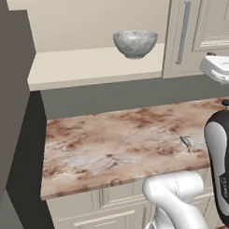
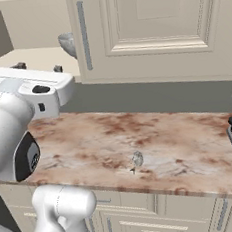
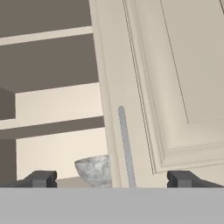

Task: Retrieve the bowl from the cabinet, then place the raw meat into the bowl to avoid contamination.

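Jaws spread wide, nothing held, fingertips (image 3: 43, 178) facing closed door | cabinet (image 1: 188, 34) half open, shut right door (image 2: 155, 29) and bar handle (image 3: 126, 148) just beside bowl | table (image 1: 122, 139) below, bare marble | bowl (image 1: 135, 43) upright on shelf (image 1: 86, 66) | risk: straight reach clips door edge or knocks bowl off

A reddish-brown marble counter (image 1: 112, 144) runs across the middle of both base views, its front edge nearest the cameras. Under that front edge sit cream drawer fronts (image 2: 162, 214) with raised panels. A small grey, pale object (image 2: 137, 159), too small to identify, lies on the counter near the front edge, toward its right end in the left base view. A grey-green wall (image 1: 125, 95) rises behind the counter's back edge. A dark grey panel (image 1: 10, 92) stands at the counter's left end.
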